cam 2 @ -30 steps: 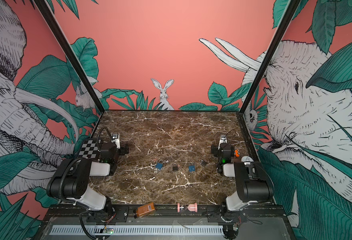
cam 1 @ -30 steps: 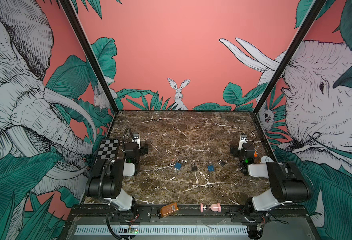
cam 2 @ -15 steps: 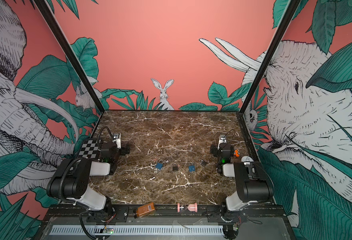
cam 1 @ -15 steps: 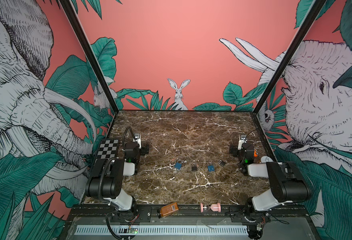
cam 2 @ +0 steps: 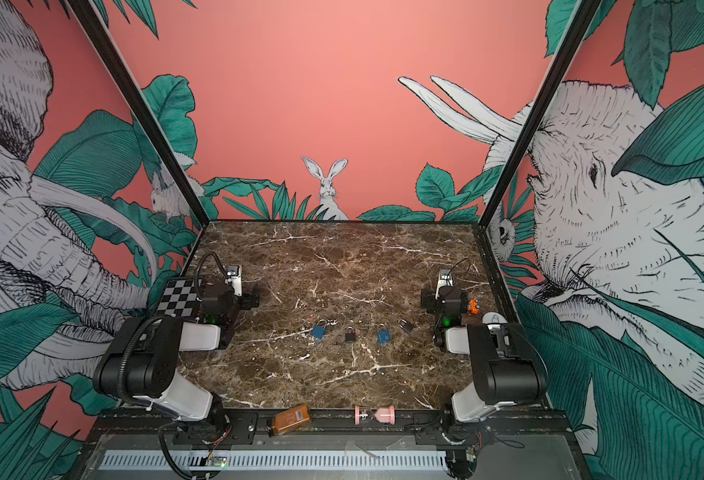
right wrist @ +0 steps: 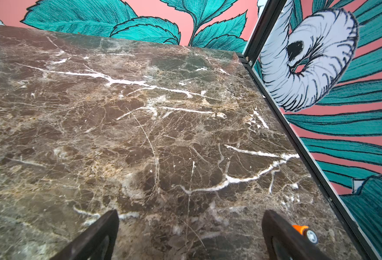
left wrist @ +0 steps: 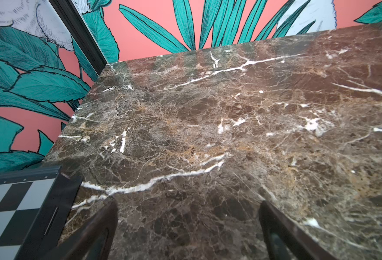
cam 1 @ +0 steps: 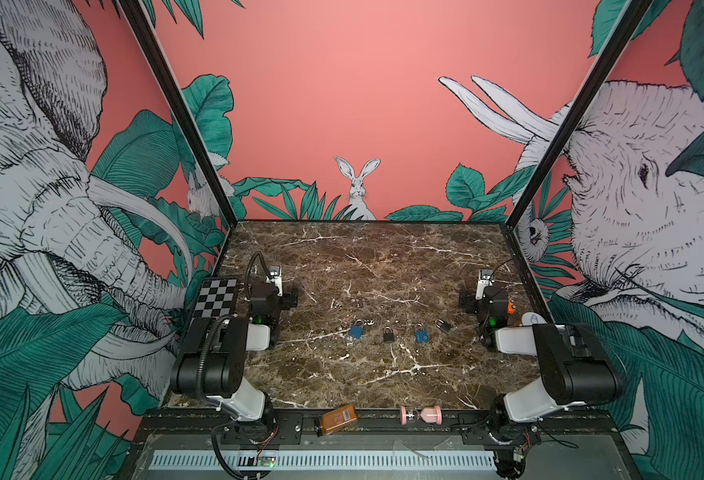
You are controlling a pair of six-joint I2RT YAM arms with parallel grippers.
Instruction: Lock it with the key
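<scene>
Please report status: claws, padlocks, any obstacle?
Left claw and right claw open, empty, parked at the sides. Four padlocks in a row between them, untouched. Key too small to tell. Nothing in the way.

No writing can be read anywhere; the label on the amber bottle (cam 1: 339, 419) is too small to make out.

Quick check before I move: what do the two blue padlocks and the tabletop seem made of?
Left blue padlock and right blue padlock: likely metal with matte blue coating, silvery shackles; too small to confirm. Tabletop: glossy brown marble or marble-look laminate, white veins, wall reflections.
</scene>
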